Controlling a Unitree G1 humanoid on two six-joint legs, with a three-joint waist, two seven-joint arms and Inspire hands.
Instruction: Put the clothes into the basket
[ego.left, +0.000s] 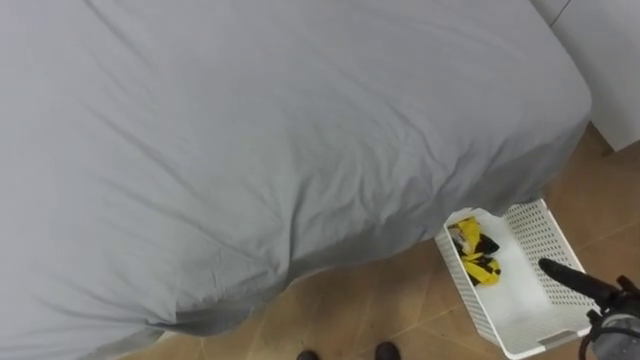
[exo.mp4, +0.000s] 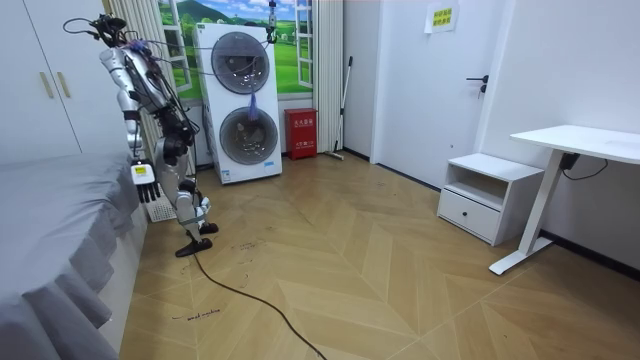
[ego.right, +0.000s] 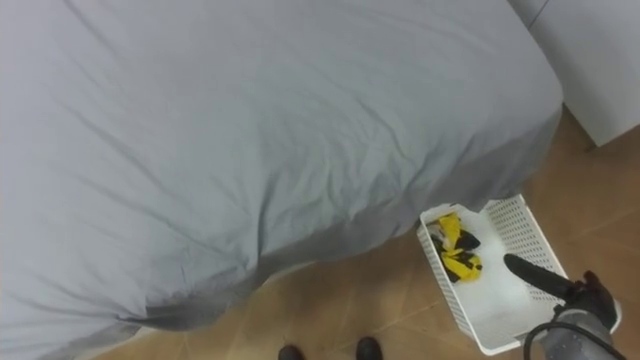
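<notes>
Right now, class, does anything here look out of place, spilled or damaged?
Nothing stands out: the white basket stands upright on the floor beside the bed, and the yellow-and-black garment lies inside it, nothing spilled.

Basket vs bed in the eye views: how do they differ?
Colour: the basket is white, the bed grey.
Surface: the basket has perforated walls, while the bed is covered by a lightly creased sheet.
Size: the basket is far smaller than the bed and sits on the floor at its corner.
Shared: each is one plain colour. The basket also holds a yellow-and-black garment.
</notes>
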